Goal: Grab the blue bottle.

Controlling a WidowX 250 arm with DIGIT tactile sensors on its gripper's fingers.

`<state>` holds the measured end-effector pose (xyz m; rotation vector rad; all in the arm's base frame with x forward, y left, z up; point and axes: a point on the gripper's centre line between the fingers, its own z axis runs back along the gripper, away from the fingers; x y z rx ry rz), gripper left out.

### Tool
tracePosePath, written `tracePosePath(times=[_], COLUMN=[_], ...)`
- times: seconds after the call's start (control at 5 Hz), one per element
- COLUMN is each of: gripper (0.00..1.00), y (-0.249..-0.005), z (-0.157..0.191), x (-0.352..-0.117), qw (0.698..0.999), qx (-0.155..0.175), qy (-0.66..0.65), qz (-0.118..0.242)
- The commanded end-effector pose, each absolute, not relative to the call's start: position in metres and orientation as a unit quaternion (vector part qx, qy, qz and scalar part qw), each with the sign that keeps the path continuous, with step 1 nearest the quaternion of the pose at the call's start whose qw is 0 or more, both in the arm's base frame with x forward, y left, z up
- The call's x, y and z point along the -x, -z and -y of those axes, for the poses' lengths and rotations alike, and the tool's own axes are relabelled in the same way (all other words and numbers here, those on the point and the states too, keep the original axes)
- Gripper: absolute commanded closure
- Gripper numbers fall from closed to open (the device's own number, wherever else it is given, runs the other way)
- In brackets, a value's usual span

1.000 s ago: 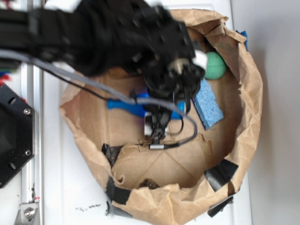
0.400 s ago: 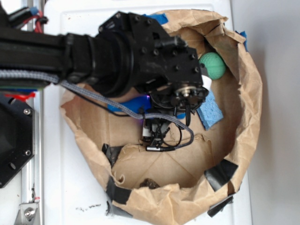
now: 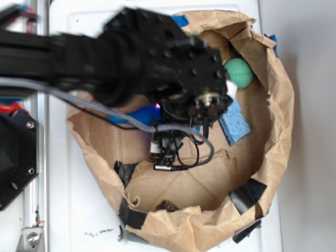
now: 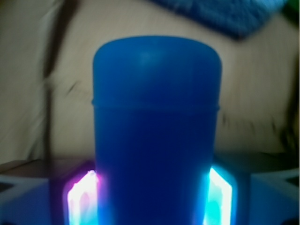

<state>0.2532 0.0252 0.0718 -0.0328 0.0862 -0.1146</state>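
Observation:
The blue bottle (image 4: 156, 122) fills the middle of the wrist view, a solid blue cylinder with a rounded end pointing away. My gripper (image 4: 152, 201) is shut on it. One glowing pad (image 4: 83, 199) presses its left side and another presses its right side. In the exterior view only the bottle's left part (image 3: 134, 116) shows. The black wrist of the arm (image 3: 178, 68) covers the rest of the bottle. The bottle sits inside the brown paper bag (image 3: 281, 131).
A lighter blue sponge (image 3: 234, 122) lies just right of the wrist, and a green ball (image 3: 239, 73) sits beyond it by the bag wall. A black cable loop (image 3: 181, 157) hangs below the wrist. The bag's crumpled rim carries black tape patches (image 3: 247, 194).
The arm has shifted a little left and up the picture. The visible part of the blue bottle has moved left with it, away from the sponge.

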Motion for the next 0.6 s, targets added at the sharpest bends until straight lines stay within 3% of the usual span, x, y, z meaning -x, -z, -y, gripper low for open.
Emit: tracePosePath(times=[0.0,0.4], gripper=[1.00,1.00], y=[-0.175,-0.206], z=[-0.037,-0.034], x=[-0.243,-0.235], qw=[0.999,0.999], qx=[0.013,0.008], qy=[-0.033,-0.047], qz=[-0.006,0.026])
